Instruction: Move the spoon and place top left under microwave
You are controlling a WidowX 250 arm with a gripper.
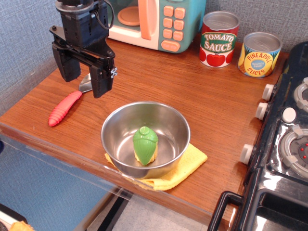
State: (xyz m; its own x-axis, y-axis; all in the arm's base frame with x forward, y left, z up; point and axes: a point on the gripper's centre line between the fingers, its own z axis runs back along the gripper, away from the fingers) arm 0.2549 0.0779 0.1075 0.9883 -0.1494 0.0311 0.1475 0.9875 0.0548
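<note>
The spoon [66, 107] lies on the wooden counter at the left, red-pink ribbed handle pointing toward the front left edge, silver bowl end partly hidden behind my gripper. My black gripper [85, 82] hangs open well above the counter, not yet around the spoon, holding nothing. The microwave [154, 21] stands at the back of the counter, teal and cream with an orange-pink handle and buttons, directly behind my gripper.
A steel bowl [166, 126] holding a green toy vegetable [145, 143] sits on a yellow cloth [190, 166] at the front. A tomato sauce can [219, 39] and pineapple can [260, 54] stand at the back right. A black stove [284, 144] fills the right side.
</note>
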